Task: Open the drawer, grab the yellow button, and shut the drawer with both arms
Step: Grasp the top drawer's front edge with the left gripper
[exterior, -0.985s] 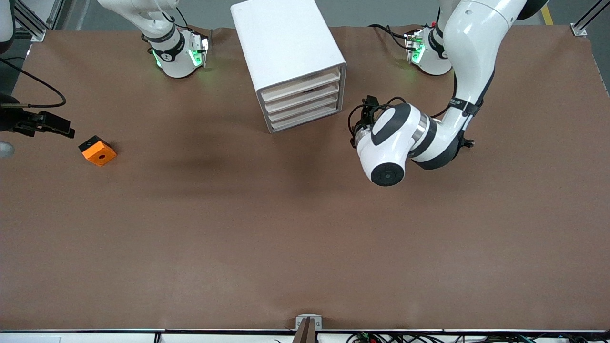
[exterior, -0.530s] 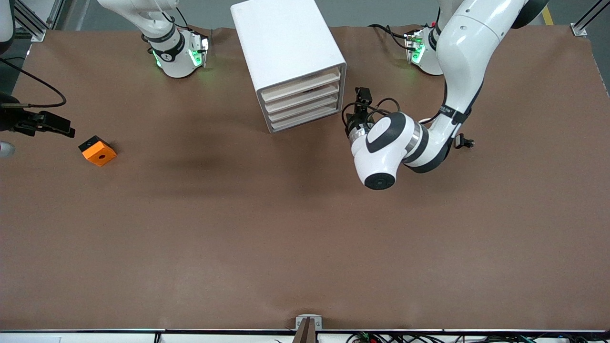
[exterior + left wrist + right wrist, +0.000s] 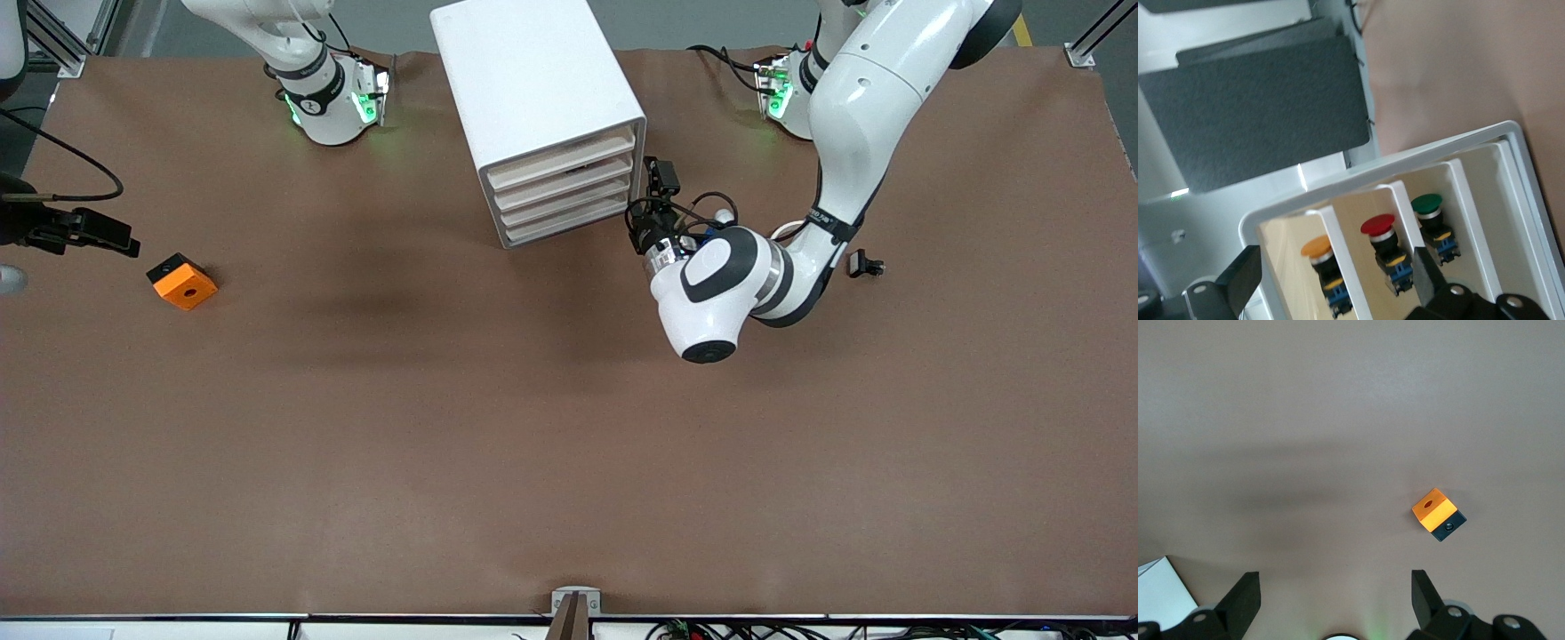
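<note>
So the right arm (image 3: 293, 44) was just waiting. Its base stood at its own end of the brown desk (image 3: 444, 444), and the right hand (image 3: 89, 233) hung over the desk edge at that end with its fingers (image 3: 1245, 600) spread wide apart. Below it sat a small orange square block with a black hole (image 3: 182, 282), tipped corner-on.

Mid-desk stood the white boxy cabinet (image 3: 533, 80), its front angled toward the left arm's end. The top cream-fronted drawer (image 3: 562, 158) sat pushed in, flush with the three under it.

The left arm (image 3: 853, 98) came down from its base, folded hard at the elbow and doubled back toward the cabinet. That put the left hand (image 3: 656, 188) just beside the cabinet's front corner, level with the drawers, fingers (image 3: 1245, 280) apart.

Its wrist camera looked straight into the slots. The tiny button with the orange-yellow cap and dark body (image 3: 1321, 267) was inside the end slot, which I took for the top drawer. Its long axis ran along the drawer's width. A red-capped button (image 3: 1381, 243) and a green-capped button (image 3: 1429, 217) sat in the next slots, caps pointing the same way.

A small black clip-like piece (image 3: 864, 265) lay on the desk near the left arm's elbow.
</note>
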`<state>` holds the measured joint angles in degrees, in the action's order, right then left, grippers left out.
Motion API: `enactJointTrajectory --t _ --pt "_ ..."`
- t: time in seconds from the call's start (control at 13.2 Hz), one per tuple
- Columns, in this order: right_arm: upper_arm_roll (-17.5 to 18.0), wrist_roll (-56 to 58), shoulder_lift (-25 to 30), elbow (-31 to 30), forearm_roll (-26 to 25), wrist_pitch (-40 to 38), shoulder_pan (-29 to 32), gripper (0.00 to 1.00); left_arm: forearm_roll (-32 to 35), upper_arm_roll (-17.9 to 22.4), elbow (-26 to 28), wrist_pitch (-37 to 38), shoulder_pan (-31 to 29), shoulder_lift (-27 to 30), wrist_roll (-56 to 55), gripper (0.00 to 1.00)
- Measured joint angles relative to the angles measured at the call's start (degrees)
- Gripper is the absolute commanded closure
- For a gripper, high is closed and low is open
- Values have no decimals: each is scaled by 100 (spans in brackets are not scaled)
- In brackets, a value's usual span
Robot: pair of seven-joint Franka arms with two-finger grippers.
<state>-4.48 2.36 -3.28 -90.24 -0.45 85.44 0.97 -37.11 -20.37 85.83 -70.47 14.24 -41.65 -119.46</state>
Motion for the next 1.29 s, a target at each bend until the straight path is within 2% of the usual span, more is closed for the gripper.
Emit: enactJointTrajectory --t 0.83,1.06,1.29 --pt "-39 2 -43 0 -5 -1 130 0 -712 -2 -20 548 38 -595 -692 0" --pt "-39 -57 -43 0 -8 -1 130 0 -730 -5 -22 550 207 -642 -762 37" --pt "-38 -109 -43 0 -8 -1 130 0 -750 -4 -23 550 269 -682 -1010 39"
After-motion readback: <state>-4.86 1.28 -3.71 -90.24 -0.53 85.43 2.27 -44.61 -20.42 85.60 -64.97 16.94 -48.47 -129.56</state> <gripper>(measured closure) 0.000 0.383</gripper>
